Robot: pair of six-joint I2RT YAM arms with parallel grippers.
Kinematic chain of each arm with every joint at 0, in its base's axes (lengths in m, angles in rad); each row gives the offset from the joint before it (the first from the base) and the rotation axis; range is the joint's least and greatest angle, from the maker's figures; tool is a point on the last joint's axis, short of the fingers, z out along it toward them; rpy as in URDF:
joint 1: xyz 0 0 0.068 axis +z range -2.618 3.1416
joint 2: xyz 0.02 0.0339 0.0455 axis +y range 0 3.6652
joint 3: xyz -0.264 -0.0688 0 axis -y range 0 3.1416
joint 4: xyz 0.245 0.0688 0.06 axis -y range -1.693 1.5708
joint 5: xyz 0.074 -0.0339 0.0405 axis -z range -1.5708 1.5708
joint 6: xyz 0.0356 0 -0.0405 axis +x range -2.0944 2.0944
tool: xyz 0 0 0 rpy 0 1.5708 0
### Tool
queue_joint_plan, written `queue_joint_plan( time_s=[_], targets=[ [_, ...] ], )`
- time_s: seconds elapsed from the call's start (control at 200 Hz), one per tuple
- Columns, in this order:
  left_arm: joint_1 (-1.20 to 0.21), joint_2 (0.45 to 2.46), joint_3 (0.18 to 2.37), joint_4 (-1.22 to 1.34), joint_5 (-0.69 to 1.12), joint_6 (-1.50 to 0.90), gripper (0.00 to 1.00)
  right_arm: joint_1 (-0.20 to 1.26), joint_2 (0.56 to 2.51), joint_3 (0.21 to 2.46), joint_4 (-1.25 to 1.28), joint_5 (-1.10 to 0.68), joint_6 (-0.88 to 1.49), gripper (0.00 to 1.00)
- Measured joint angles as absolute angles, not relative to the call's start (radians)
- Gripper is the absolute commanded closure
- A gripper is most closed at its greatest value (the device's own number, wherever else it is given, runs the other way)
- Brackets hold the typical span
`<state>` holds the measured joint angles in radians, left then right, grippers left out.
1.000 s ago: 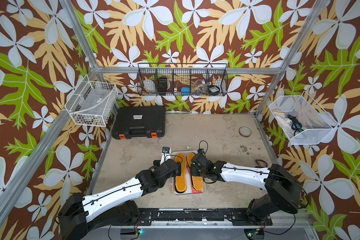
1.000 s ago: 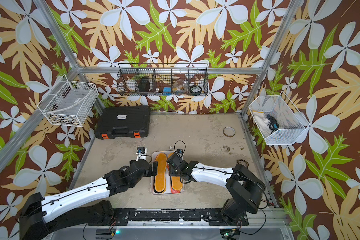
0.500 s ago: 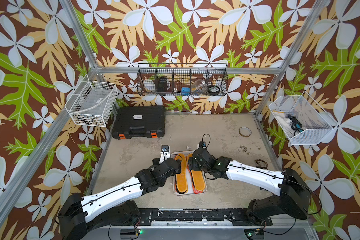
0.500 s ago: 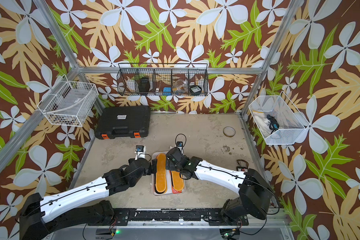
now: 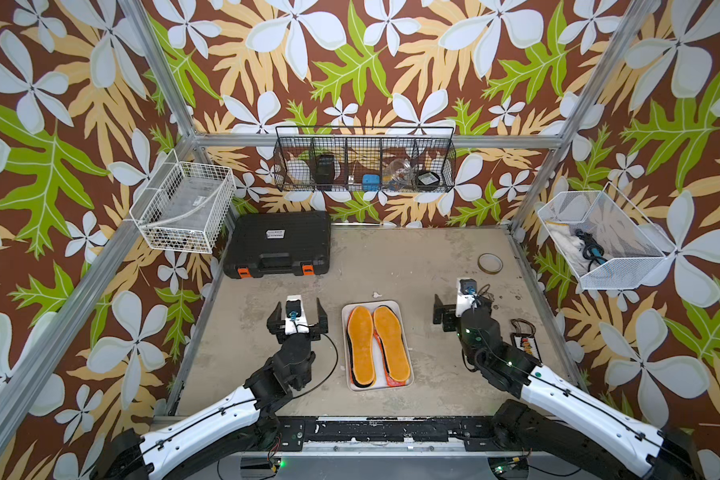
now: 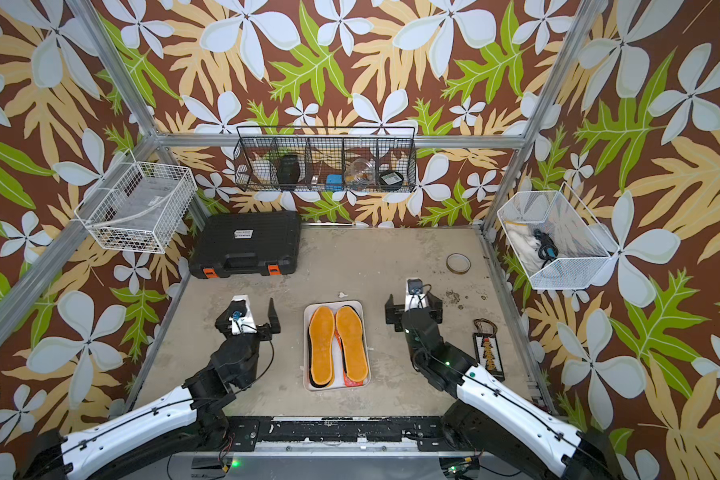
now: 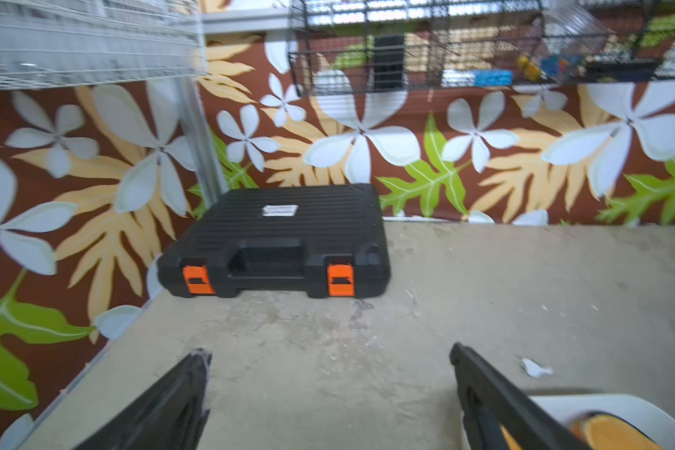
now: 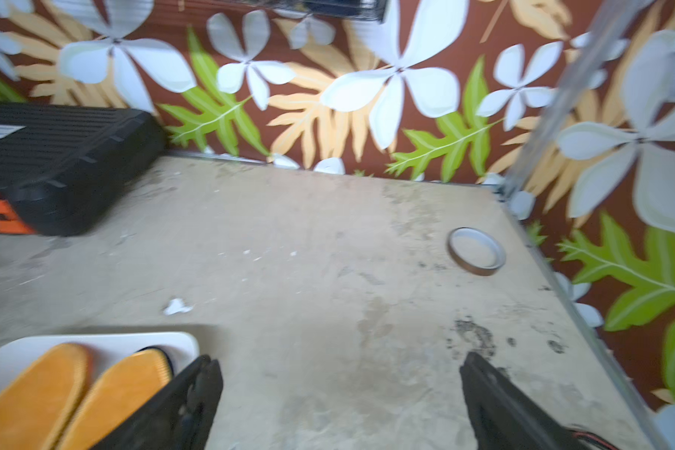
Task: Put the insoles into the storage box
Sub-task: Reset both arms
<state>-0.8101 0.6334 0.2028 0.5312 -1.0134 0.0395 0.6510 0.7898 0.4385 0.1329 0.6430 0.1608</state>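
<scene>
Top view: I've backed left tool (image 5: 298,309) and right tool (image 5: 462,307) off, both released — insoles (image 5: 360,345) sit between them in the storage box (image 5: 395,305); seemingly finished.

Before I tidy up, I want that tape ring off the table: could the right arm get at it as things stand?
Probably yes. The right claw is open and empty, the tape ring lies flat a little beyond it, and only tabletop shows between them.
</scene>
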Motion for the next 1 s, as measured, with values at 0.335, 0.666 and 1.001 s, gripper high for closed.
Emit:
queue_joint_plan(
  time_s=[0.335,0.666,1.001],
  targets=[
    [-0.51,0.559,0.002,0.904,-0.869,0.179,0.0,0.382,0.756,0.11,0.441,0.643,0.076,0.0],
    [-0.148,1.004,0.002,1.048,-0.448,-0.025,0.0,0.216,1.045,0.097,0.76,0.437,0.064,0.0],
    [-0.069,1.24,0.002,1.339,-0.287,-0.047,0.0,-0.005,1.209,0.067,1.073,0.149,0.067,0.0]
  ],
)
